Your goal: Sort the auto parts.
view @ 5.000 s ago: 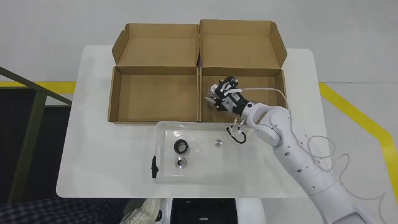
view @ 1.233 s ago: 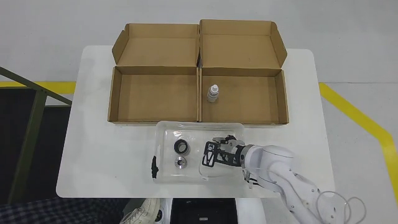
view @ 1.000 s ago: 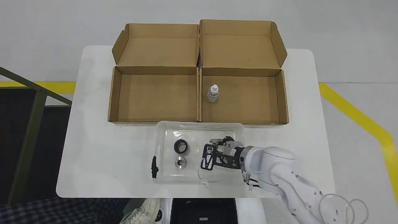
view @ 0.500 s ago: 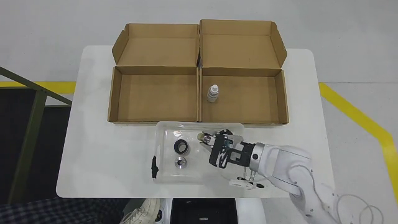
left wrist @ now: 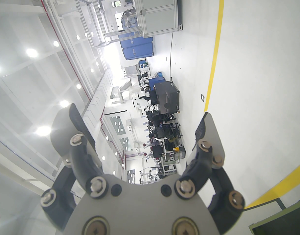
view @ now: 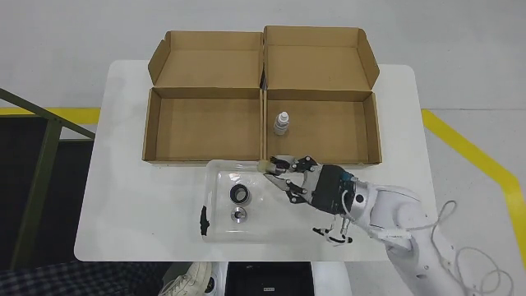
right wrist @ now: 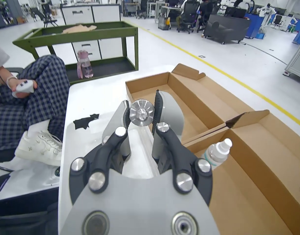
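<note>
White desk (view: 123, 214), two open cardboard boxes side by side at the back, a clear tray (view: 246, 163) in front of them, and we're mid-sort! The right pincer (right wrist: 142, 108) is clenched on a round metal part (right wrist: 142, 116), gripping it by its ribbed edge so the flat face looks back at the wrist. It hangs over the tray's far rim, just by the seam where the left box (view: 205, 123) meets the right box (view: 329, 127). That looks like a carry pose, the part lifted free of the tray wall and ready to go into a box.

A small white bottle (view: 282, 122) stands upright in the right box, near the shared wall. Two pieces wait in the tray, a dark ring (view: 240, 193) and a small metal piece (view: 239, 215) just beside it. A black scrap (view: 202, 220) sits at the tray's outer edge.

Five seconds ago that pincer was inside the right box with the bottle. A second ago it was down low in the tray, and the round part has since left the tray floor.

The left pincer (left wrist: 140, 118) is spread wide and empty, aimed out at the workshop.
</note>
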